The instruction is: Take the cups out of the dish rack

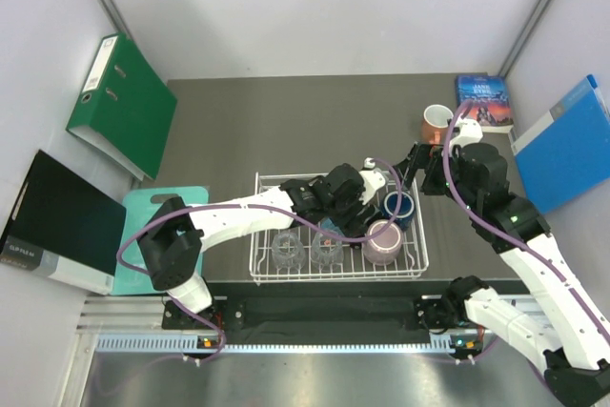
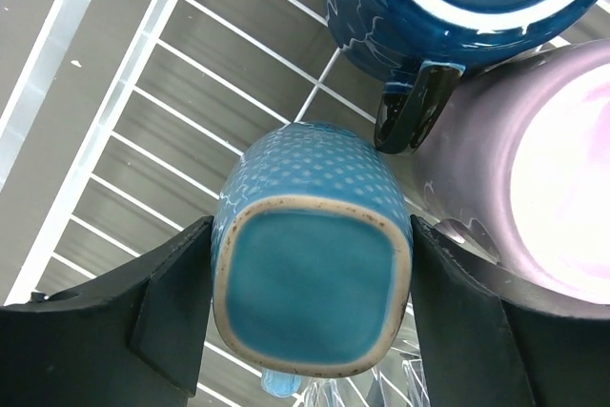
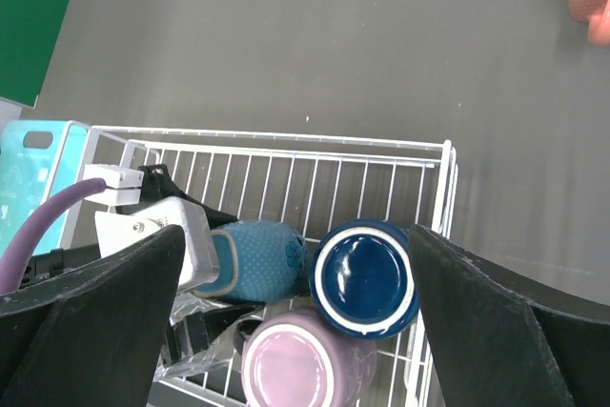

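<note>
Left gripper (image 2: pixel 315 307) jaws clamp the light blue mug (image 2: pixel 305 197) inside the dish rack (image 3: pixel 267 132). Right gripper (image 3: pixel 295 235) jaws stand wide apart over the navy mug (image 3: pixel 364 279).

The dark grey table (image 1: pixel 286 131) carries a white wire dish rack (image 1: pixel 286 184) near the middle. An orange mug (image 1: pixel 437 122) and a book (image 1: pixel 484 102) sit far right. A teal cutting board (image 1: pixel 134 205) lies near left, a green binder (image 1: pixel 122 102) overhangs the far left edge, and a blue binder (image 1: pixel 567 145) the right edge.
</note>
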`<state>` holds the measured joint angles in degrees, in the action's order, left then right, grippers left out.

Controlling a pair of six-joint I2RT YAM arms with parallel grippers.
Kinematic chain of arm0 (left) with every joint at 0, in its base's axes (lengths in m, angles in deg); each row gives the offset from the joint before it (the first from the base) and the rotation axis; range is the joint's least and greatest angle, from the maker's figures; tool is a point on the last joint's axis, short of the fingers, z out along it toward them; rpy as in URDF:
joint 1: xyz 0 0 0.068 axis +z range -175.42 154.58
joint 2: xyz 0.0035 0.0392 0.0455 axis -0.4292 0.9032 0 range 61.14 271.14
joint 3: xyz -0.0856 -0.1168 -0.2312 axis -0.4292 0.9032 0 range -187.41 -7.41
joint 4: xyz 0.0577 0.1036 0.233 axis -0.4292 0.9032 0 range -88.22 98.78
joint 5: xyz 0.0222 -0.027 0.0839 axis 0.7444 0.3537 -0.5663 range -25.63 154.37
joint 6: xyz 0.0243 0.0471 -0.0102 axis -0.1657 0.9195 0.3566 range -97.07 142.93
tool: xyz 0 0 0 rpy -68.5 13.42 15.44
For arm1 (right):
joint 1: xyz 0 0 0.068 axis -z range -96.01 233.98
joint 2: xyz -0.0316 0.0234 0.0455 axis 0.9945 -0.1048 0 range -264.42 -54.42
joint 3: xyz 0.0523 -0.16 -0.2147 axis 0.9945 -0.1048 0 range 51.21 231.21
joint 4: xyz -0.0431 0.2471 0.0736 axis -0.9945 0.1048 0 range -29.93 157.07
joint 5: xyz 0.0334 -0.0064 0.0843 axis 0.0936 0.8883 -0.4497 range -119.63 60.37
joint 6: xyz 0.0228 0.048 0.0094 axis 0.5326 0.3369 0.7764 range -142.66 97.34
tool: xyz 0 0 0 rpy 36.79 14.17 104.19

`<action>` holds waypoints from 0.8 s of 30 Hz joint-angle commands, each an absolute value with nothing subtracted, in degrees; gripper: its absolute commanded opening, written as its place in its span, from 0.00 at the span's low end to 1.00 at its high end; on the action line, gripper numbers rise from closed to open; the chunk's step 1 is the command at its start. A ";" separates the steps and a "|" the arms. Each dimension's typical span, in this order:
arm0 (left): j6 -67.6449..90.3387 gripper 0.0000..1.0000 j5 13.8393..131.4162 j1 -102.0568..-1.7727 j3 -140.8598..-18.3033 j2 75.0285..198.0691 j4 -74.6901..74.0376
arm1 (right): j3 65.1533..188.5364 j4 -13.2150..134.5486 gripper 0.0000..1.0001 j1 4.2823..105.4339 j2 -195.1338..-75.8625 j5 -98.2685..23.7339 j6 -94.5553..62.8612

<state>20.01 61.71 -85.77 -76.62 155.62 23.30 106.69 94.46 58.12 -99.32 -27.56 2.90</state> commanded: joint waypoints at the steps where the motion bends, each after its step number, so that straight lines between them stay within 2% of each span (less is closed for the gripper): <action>1: 19.50 0.00 64.10 -85.62 -77.28 155.72 25.15 | 106.85 92.86 0.99 57.62 -99.07 -27.43 2.21; 16: 14.42 0.00 54.96 -84.92 -90.20 143.42 26.13 | 107.55 90.66 1.00 57.62 -99.50 -24.01 5.20; 20: 7.04 0.00 55.92 -82.29 -88.28 138.24 21.92 | 106.50 88.47 0.99 57.62 -98.11 -22.50 8.45; 24: -7.34 0.00 64.08 -76.06 -78.12 131.47 11.65 | 104.74 84.07 0.99 57.62 -95.47 -26.63 10.65</action>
